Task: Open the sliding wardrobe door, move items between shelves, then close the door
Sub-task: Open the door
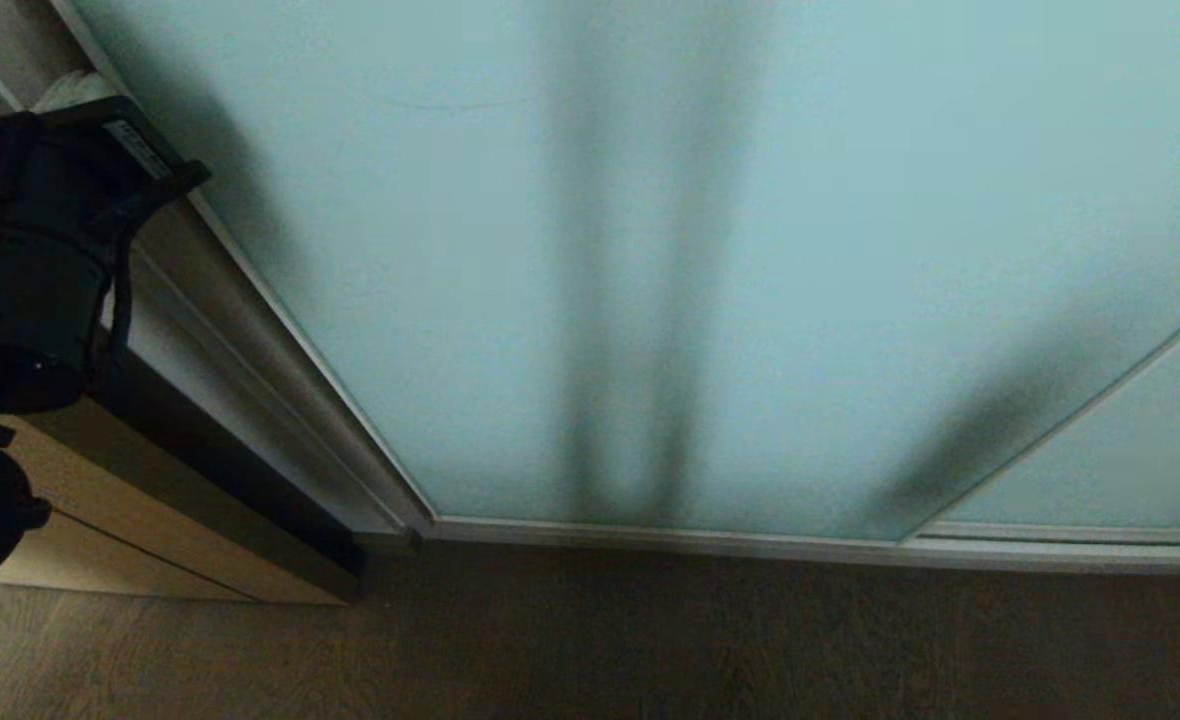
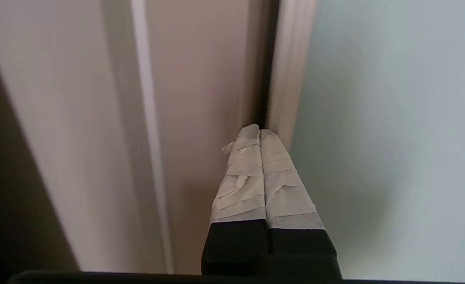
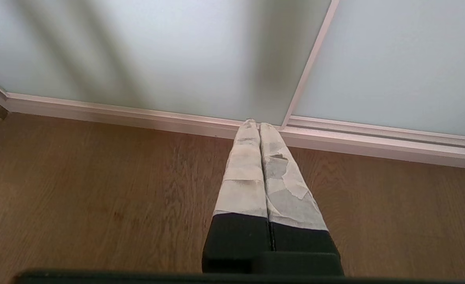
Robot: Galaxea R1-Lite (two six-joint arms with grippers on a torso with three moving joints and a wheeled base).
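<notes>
The sliding wardrobe door [image 2: 394, 118] stands closed — the left gripper [image 2: 259, 132], fingers pressed together, noses into its edge gap, likely to push it open.

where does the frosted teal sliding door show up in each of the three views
Head view: the sliding wardrobe door fills most of the picture, above the wooden floor.
Left wrist view: it takes one side of the picture, with the shut left gripper at its silver frame edge.
Right wrist view: it spans the area beyond the shut right gripper, above the floor.
Shared landmark: the door's thin silver frame.
</notes>
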